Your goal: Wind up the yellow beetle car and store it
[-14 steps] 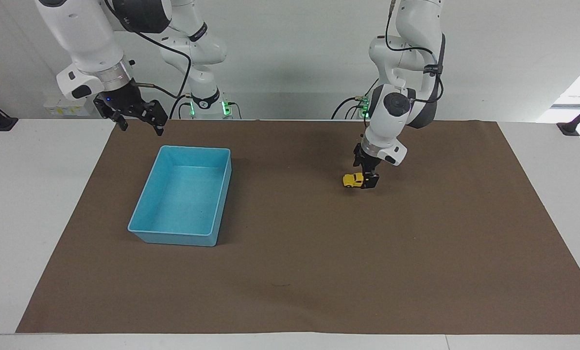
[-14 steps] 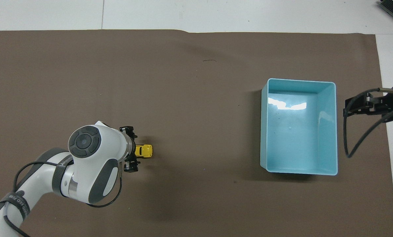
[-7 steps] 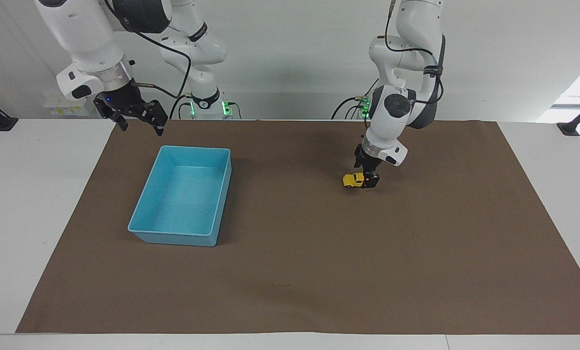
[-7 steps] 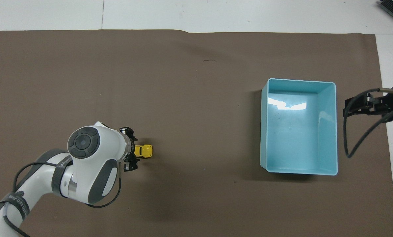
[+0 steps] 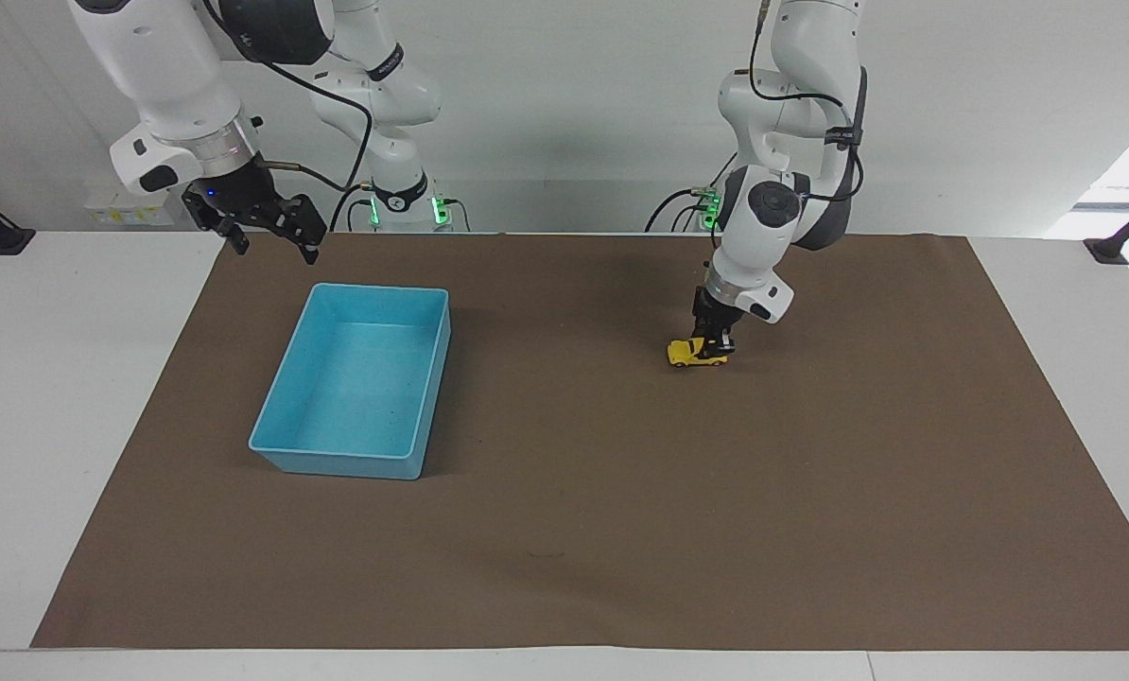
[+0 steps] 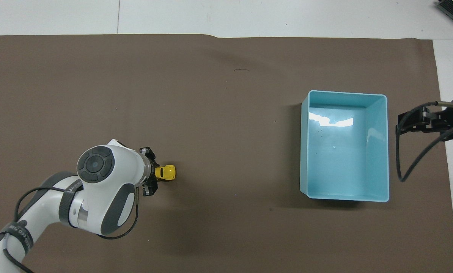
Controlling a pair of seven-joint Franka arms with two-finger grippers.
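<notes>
The yellow beetle car (image 5: 689, 353) stands on the brown mat (image 5: 621, 492) toward the left arm's end of the table. It also shows in the overhead view (image 6: 166, 172). My left gripper (image 5: 714, 342) reaches down onto the car's rear end, fingers closed against its sides; in the overhead view the left gripper (image 6: 150, 172) partly covers the car. The light-blue bin (image 5: 281, 397) stands empty toward the right arm's end. My right gripper (image 5: 276, 248) is open and empty, waiting in the air over the mat's edge beside the bin.
The bin (image 6: 386, 151) is the only other object on the mat (image 6: 226, 113). White table surface surrounds the mat. The right gripper (image 6: 405, 123) and its cable hang beside the bin's wall.
My left gripper's fingers have drawn in around the car's rear end. The car stays in place on the mat. The right arm has not moved.
</notes>
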